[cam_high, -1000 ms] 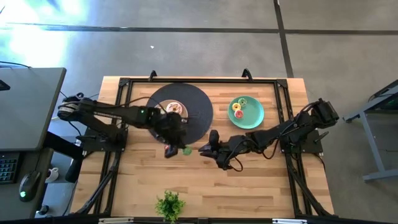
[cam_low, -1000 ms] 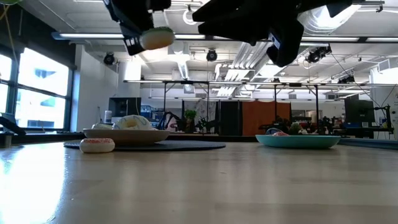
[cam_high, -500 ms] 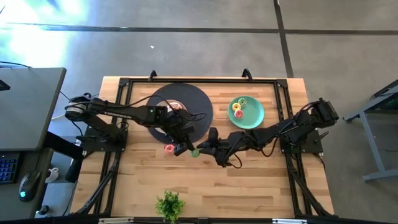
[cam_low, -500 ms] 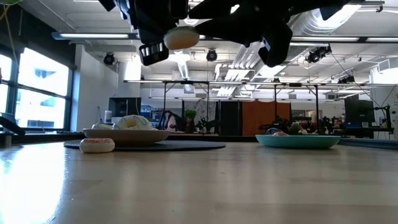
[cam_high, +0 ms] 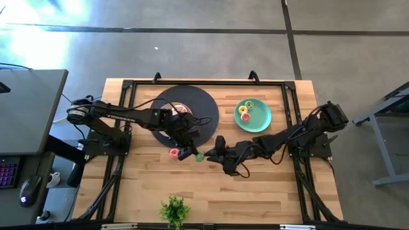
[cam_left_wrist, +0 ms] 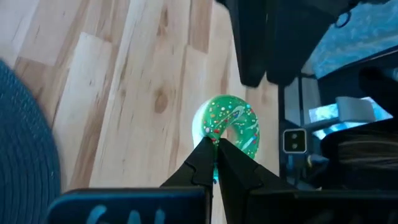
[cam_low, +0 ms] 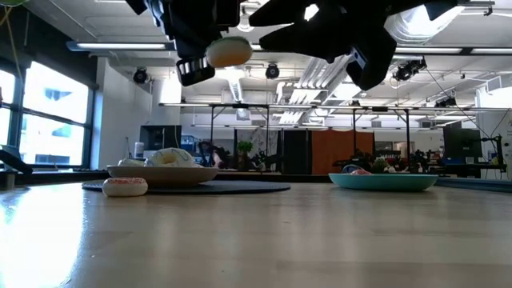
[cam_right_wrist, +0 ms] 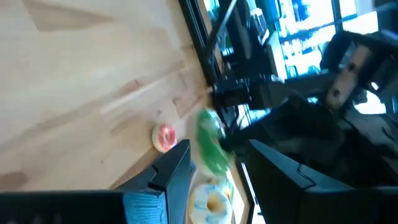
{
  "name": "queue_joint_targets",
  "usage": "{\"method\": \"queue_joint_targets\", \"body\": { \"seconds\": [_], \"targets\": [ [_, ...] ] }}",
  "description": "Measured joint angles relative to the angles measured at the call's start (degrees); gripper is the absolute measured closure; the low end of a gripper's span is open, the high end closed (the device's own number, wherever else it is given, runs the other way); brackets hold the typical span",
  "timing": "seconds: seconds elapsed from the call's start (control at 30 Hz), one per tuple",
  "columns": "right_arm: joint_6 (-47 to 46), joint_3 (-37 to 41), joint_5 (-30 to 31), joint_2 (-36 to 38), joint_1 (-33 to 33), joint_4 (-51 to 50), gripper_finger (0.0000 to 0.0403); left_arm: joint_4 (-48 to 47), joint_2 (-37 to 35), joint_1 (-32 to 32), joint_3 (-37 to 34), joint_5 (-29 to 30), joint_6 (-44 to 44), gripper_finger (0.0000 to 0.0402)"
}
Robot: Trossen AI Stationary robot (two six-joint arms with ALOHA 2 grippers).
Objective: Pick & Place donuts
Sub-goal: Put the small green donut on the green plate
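Left claw (cam_left_wrist: 214, 163) clamped on green donut (cam_left_wrist: 229, 124) rim at frame centre — looks light, stiff; right claw (cam_right_wrist: 214, 163) apart, waiting.

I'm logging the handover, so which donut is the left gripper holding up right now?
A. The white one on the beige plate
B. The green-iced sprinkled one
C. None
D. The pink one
B: in the left wrist view the left gripper has its fingers pinched on the rim of the green-iced donut, held above the table.

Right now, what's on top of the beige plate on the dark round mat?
The beige plate holds a white iced donut, seen in the low view. In the high view the left arm partly covers the plate, so anything else there is hidden.
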State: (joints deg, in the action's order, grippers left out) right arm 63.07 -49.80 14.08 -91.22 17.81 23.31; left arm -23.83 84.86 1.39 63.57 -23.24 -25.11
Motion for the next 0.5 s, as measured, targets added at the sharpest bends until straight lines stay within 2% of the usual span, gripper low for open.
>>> {"method": "queue_joint_targets", "body": {
  "seconds": [0.13,0.5],
  "targets": [
    [0.0,0.0,-3.1,0.0,0.2,0.5,0.025,3.0,0.0,0.0,0.0,-0.5,-0.7,0.0396],
    [4.9,0.0,-3.8,0.0,0.1,4.0,0.0272,6.6,0.1,0.1,0.0,-3.5,-3.5,0.0396]
  ]
}}
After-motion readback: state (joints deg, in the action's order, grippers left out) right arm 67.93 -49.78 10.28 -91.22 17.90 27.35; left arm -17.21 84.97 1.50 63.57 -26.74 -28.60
